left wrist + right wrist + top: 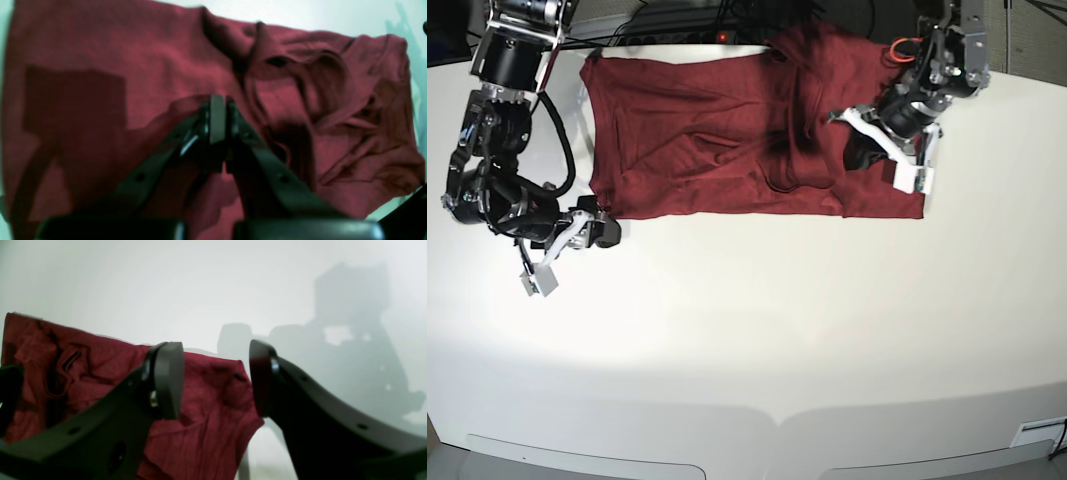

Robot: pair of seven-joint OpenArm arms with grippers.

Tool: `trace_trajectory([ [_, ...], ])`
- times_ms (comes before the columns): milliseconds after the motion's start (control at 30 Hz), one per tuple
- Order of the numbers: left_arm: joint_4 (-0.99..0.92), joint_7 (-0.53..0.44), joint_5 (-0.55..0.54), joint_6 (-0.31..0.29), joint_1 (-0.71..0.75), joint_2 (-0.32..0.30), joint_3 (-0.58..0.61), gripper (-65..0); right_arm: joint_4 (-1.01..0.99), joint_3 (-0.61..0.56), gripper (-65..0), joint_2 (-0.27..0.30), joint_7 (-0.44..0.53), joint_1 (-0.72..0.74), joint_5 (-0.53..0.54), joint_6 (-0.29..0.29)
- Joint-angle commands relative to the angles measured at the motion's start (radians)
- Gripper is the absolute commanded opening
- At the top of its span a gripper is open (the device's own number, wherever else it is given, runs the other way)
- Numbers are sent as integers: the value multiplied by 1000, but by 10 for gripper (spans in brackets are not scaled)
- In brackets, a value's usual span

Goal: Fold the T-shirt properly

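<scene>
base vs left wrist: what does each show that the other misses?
Base only: the right gripper open at the shirt's corner, both arms, and the white table all round. Left wrist only: a close look at the left gripper, its jaws shut, over the cloth. Both: the maroon shirt lying rumpled and the left gripper above it.

Soft knit cloth on the T-shirt [717, 130], dark red, matt, with a fine ribbed grain and loose creases bunched at the right of the left wrist view. The table [757, 330] under it reads as a smooth white surface, faintly sheeny in the lower half of the base view. The right gripper [217, 380] shows black plastic fingers [166, 380], smooth with a slight gloss at the pad edges. The left gripper [217, 116] is the same dark plastic, a grey matt pad at its tip.
</scene>
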Motion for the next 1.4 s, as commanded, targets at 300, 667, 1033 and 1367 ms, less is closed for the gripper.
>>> trace_trajectory([
  [300, 14, -28, 171, 131, -33, 38, 163, -650, 16, 5, -335, 14, 19, 21, 20, 5],
  [667, 15, -79, 139, 269, -133, 38, 383, -650, 16, 5, -335, 14, 19, 21, 19, 5],
  [1033, 31, 113, 94, 273, -251, -3, 403, -650, 16, 5, -335, 14, 20, 21, 20, 5],
  [1367, 177, 100, 174, 515, -54, -192, 385, -650, 16, 5, -335, 11, 31, 21, 20, 5],
])
